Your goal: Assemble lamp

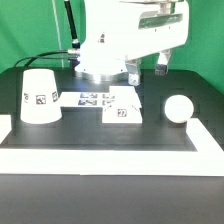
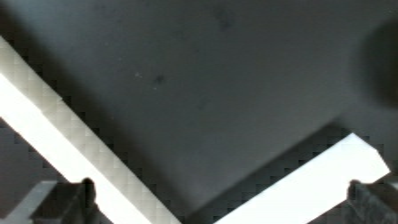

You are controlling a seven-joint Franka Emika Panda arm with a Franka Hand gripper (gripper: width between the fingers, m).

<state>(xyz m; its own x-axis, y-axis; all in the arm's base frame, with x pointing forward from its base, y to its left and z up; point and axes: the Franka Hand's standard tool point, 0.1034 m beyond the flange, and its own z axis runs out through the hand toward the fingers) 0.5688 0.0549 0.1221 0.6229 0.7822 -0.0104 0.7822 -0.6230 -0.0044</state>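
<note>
The cone-shaped shade [image 1: 40, 95] stands wide end down on the black table at the exterior view's left. The flat square base [image 1: 122, 112] lies near the middle. The ball-topped bulb [image 1: 178, 108] lies at the exterior view's right. My gripper [image 1: 148, 68] hangs above the table near the white border's front right corner, touching none of the parts. In the wrist view my gripper [image 2: 217, 205] is open wide and empty, with dark fingertips [image 2: 63, 200] at both edges over bare dark table. I cannot tell which lamp part, if any, shows there.
The marker board [image 1: 92, 98] lies between the shade and the base. A raised white border [image 1: 100, 160] runs along the table's front and sides. A white band [image 2: 71, 130] and a white corner [image 2: 338, 165] cross the wrist view.
</note>
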